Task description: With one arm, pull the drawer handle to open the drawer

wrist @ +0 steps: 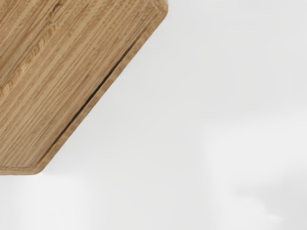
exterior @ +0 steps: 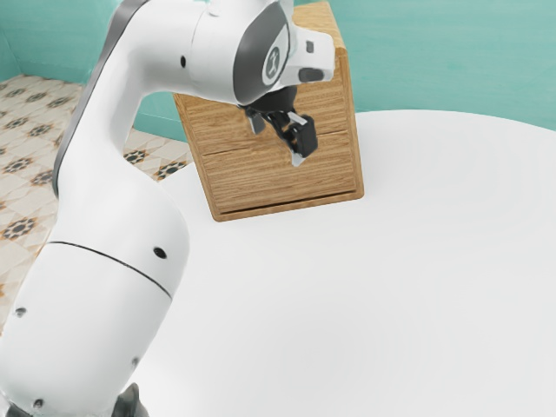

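A wooden drawer cabinet [exterior: 278, 174] stands on the round white table [exterior: 391, 287], its front face toward the exterior view's lower right. Thin seams divide that face into drawer fronts, which look flush with it. I see no handle; my hand covers the upper middle of the face. My black gripper [exterior: 278, 141] hangs just in front of that spot with its grey-tipped fingers [exterior: 299, 157] spread apart, so it is open. In the wrist view a corner of the cabinet [wrist: 57, 72] lies under my hand, with a dark seam [wrist: 105, 86] along its edge.
White tabletop stretches wide in front of the cabinet and toward the exterior view's right. Behind it is a teal wall [exterior: 452, 52]. A patterned tile floor [exterior: 26, 156] lies beyond the table's edge at the exterior view's left.
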Available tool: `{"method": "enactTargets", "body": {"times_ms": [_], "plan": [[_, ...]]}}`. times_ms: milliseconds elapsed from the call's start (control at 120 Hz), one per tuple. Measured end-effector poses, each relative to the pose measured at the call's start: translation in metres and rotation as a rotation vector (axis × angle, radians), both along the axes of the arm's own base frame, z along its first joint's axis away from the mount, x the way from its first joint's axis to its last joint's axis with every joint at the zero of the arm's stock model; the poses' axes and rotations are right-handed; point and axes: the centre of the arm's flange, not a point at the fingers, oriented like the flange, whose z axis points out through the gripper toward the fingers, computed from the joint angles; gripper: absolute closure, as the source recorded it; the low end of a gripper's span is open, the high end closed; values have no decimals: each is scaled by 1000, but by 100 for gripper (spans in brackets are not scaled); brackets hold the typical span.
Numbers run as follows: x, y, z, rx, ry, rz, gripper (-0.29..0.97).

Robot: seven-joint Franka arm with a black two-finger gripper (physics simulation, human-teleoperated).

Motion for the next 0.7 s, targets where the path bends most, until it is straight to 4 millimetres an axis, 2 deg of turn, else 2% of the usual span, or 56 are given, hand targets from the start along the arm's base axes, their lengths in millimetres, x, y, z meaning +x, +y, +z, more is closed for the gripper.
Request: {"method": "enactTargets", "body": {"times_ms": [42, 117, 217, 250, 367, 433, 467, 567, 642, 700], "plan": [[9, 1, -9, -7, -5, -89, 0], [11, 27, -9, 20, -18, -172, 0], [11, 16, -11, 65, -18, -318, 0], [12, 18, -10, 89, -21, -357, 0], [15, 59, 3, 194, -34, -456, 1], [12, 76, 19, 257, -50, -514, 2], [12, 90, 22, 276, -53, -532, 2], [14, 129, 20, 314, -50, -592, 3], [18, 143, 13, 321, -53, -649, 3], [21, 145, 9, 322, -60, -697, 4]]}}
